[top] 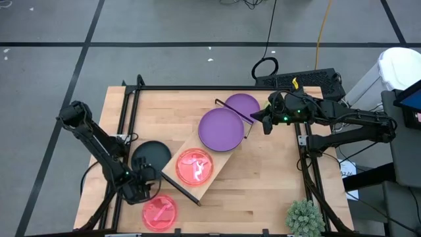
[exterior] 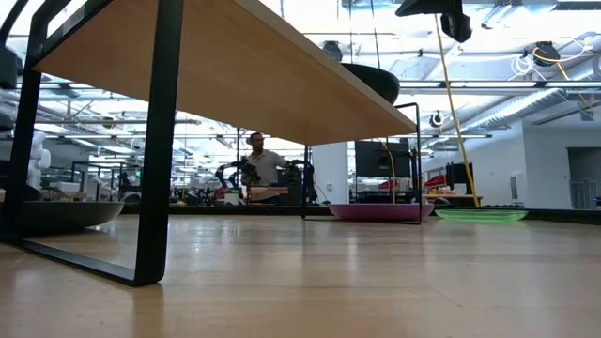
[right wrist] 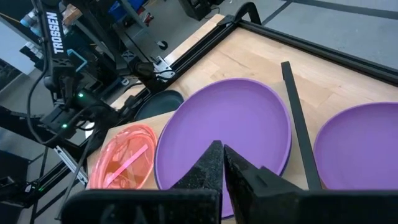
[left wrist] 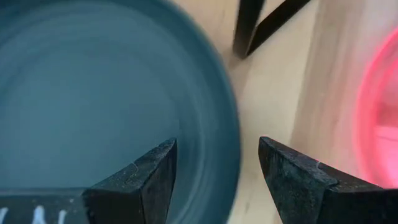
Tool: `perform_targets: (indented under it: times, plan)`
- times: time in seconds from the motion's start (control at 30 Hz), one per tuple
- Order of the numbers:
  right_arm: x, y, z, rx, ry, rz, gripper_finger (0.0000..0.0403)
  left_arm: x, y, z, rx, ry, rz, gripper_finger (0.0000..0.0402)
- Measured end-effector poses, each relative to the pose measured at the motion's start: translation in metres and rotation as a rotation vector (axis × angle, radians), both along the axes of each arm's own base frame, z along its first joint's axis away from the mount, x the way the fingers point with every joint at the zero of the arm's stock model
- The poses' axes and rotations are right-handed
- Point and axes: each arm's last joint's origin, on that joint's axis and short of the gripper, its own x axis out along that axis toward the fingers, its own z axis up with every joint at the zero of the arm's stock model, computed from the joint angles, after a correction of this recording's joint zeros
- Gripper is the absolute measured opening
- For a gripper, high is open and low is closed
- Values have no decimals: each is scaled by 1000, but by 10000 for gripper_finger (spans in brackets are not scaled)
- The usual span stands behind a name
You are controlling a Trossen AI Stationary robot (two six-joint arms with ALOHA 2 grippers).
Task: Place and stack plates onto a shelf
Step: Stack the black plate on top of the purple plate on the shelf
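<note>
Your left tool (top: 146, 176), lower left of the frame, is released, its fingers (left wrist: 140, 180) straddling the rim of the dark plate (top: 151, 153) on the desk (top: 263, 178). Your right tool (top: 266, 122), upper right, is clenched and empty above the shelf (top: 217, 158), which carries a purple plate (top: 222, 129) and a pink plate (top: 195, 166).
</note>
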Motion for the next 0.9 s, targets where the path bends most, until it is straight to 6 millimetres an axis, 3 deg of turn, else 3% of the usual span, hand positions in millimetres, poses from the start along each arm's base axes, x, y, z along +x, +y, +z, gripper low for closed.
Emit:
perform_targets:
  times: [0.2,0.57,0.9]
  plan:
    - [0,0,0,0,0,0,0,-6,5,-12,-17,64,-46,185]
    - [0,0,0,1,0,0,0,-5,4,-2,22,103,-79,48]
    - [0,-1,0,-3,1,-1,0,-5,5,17,124,154,-66,26]
